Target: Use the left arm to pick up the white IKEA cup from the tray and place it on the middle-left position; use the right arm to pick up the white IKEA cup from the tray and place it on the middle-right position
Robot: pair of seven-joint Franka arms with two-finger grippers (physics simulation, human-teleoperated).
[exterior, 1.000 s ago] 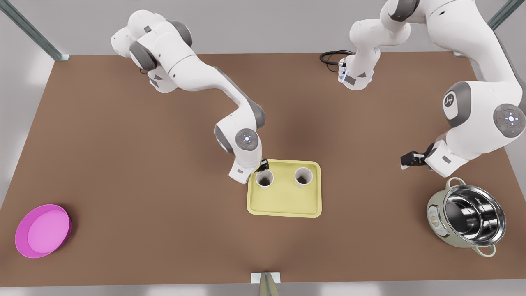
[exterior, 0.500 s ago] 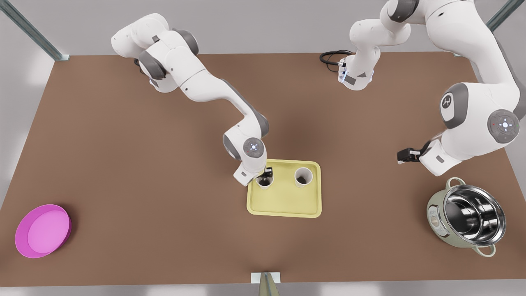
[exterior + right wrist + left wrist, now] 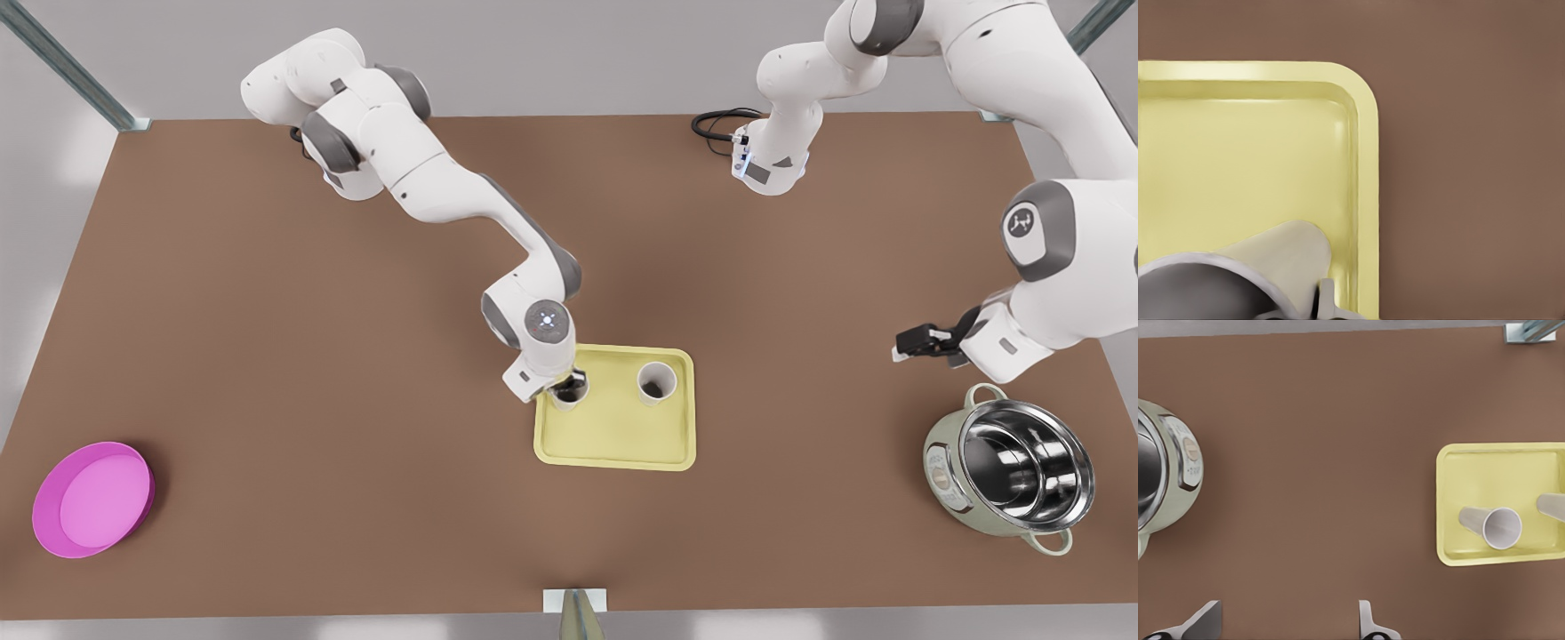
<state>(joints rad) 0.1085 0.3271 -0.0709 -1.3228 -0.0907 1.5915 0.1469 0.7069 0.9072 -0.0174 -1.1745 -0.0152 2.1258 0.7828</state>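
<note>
Since the frame one second ago, the right gripper (image 3: 567,382) has come down from just above the tray's far corner onto the first white cup (image 3: 569,402), and the left gripper (image 3: 920,342) has shifted toward the front view's right. The brown table (image 3: 267,356) carries all items. The right arm (image 3: 444,191) reaches from the far edge to the tray; the left arm (image 3: 1058,267) hangs over the tabletop, well apart from the tray. The steel pot (image 3: 1009,480) stands near the left gripper, on its near side, and in the left wrist view the pot (image 3: 1168,477) lies beyond one open finger (image 3: 1205,620). The pale yellow tray (image 3: 613,440) lies directly under the right gripper. The pink dish (image 3: 92,498) sits well apart from both grippers. The first white cup stands upright in the tray, touching the right gripper at its rim; the right wrist view shows this cup (image 3: 1278,257) beside the tray's rounded corner (image 3: 1361,93). The second white cup (image 3: 656,382) stands upright just beside the right gripper, on the side toward the left gripper. Whether the right gripper is clamped on the first white cup cannot be determined. The left gripper is spread wide and holds nothing.
</note>
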